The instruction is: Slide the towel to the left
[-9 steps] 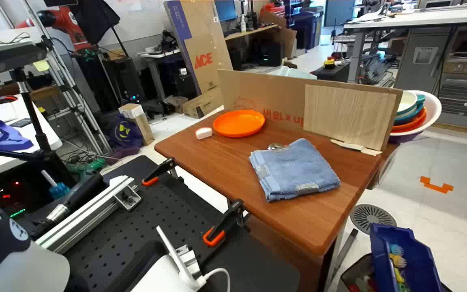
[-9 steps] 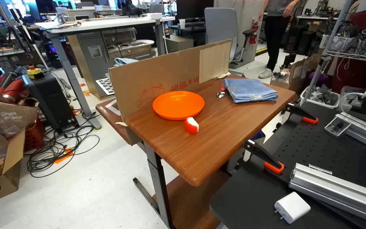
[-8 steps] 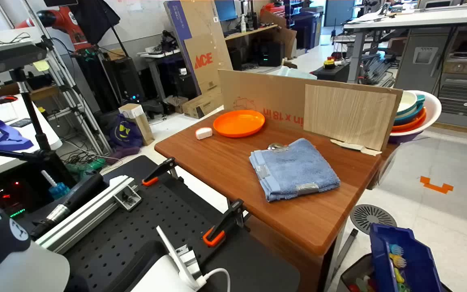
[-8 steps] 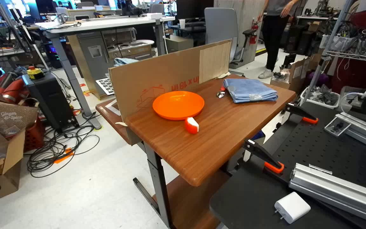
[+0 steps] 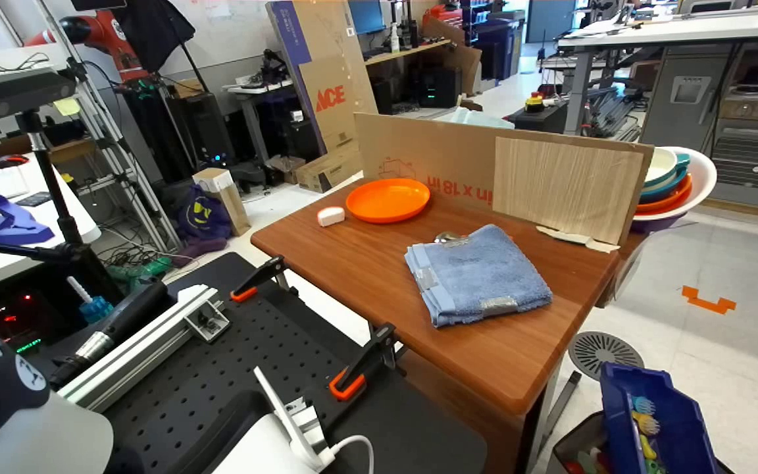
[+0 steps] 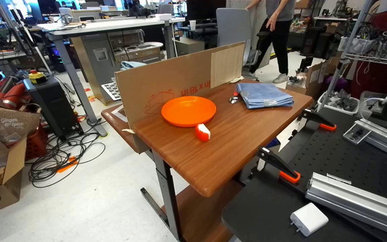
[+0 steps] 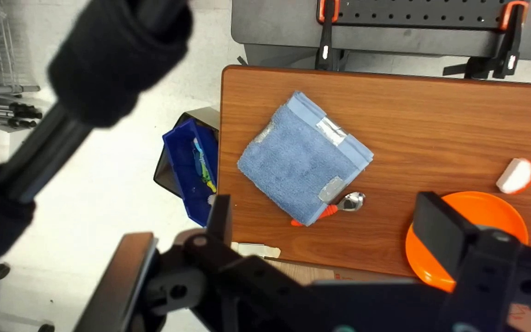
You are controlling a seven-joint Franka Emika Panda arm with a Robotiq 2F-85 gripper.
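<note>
The gripper point(image 7: 325, 200) has its fingers point(image 7: 445, 240) spread wide, with nothing held between them; it hangs above the table point(image 7: 431, 124), apart from everything on it, and is out of frame in both exterior views. Between the fingers, as the wrist view looks down, lies the towel point(image 7: 300, 159), folded, flat and askew to the table edges, untouched. It sits toward the end of the table away from the plate point(image 7: 491, 212), so none of the slide seems done: coming down, pressing or pinching the towel, moving it left and letting go all look to be ahead.

Left is probably the plate's side. On that side a spoon point(image 7: 351, 202) pokes out from under a towel corner and could drag along or snag. Farther on, a long push might meet the plate's rim and, near it, a small white and orange thing point(image 7: 516, 176) I cannot name. Clamps point(image 5: 367, 359) sit on the black board point(image 5: 287, 342) beside the table, and cardboard point(image 6: 180, 70) stands along the opposite side; neither seems to block the path
</note>
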